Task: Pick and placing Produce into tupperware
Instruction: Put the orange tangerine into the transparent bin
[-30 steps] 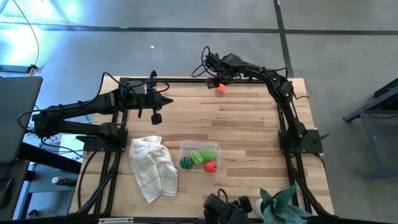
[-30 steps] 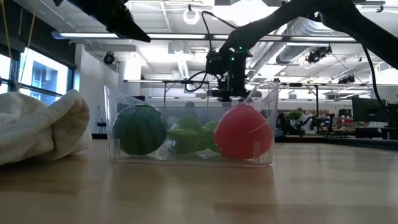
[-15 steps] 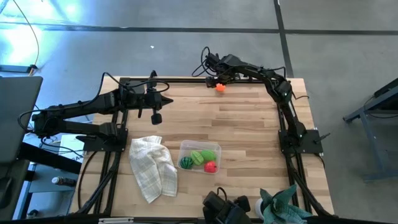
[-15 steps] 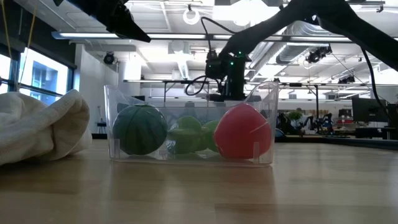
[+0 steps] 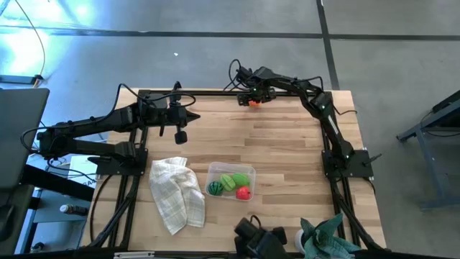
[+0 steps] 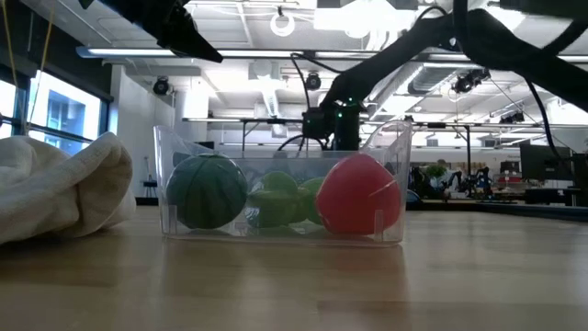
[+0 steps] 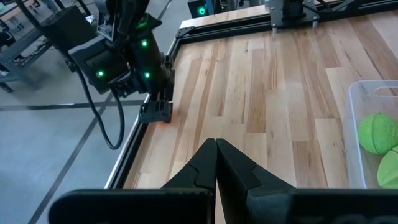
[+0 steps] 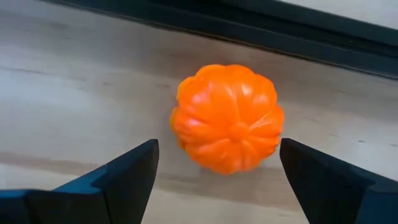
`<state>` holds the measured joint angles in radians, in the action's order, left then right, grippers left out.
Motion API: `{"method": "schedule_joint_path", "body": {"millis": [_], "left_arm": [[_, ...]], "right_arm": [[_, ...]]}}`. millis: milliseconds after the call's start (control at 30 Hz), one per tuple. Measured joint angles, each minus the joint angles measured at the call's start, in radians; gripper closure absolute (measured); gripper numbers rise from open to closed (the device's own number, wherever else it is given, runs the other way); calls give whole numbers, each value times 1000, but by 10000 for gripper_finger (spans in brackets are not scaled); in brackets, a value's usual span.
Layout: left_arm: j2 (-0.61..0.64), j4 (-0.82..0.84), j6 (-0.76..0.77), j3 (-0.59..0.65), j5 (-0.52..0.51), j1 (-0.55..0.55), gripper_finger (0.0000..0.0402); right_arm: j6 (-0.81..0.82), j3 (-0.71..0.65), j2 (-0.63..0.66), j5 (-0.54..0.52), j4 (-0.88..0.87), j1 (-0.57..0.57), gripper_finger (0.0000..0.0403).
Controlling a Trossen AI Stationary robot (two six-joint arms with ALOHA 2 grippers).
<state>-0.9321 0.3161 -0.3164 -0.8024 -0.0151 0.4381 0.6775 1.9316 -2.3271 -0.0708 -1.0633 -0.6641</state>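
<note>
The orange toy [image 8: 227, 118] is ribbed like a small pumpkin and sits on the wood near the table's far edge [image 5: 254, 101]. My right gripper [image 8: 218, 143] is open and comes down over it [image 5: 251, 98], one finger on each side with a gap at both. The clear tupperware [image 5: 231, 181] stands near the table's middle. It holds the round green toy [image 6: 207, 190], the light-green toy [image 6: 276, 202] and the red toy [image 6: 358, 195]. My left gripper [image 7: 216, 144] is shut and hovers over the table's left far part [image 5: 194, 115], touching nothing.
A white checked cloth [image 5: 176, 193] lies crumpled just left of the tupperware. A teal spiky plant-like thing [image 5: 327, 241] sits at the near right corner. The black frame rail [image 8: 249, 28] runs right behind the orange toy. Bare wood lies between the two arms.
My right gripper has come down toward the orange toy at the far edge and now stands around it. The toy has stayed where it was. The left arm has kept still.
</note>
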Motion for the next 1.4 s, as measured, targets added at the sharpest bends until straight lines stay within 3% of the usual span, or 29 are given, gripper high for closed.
{"method": "schedule_joint_path", "body": {"millis": [833,1400], "left_arm": [[0,0,0,0,0,0,401],[0,0,0,0,0,0,401]], "right_arm": [[56,0,-10,29,84,-49,76],[29,0,-29,45,40,-46,121]]}}
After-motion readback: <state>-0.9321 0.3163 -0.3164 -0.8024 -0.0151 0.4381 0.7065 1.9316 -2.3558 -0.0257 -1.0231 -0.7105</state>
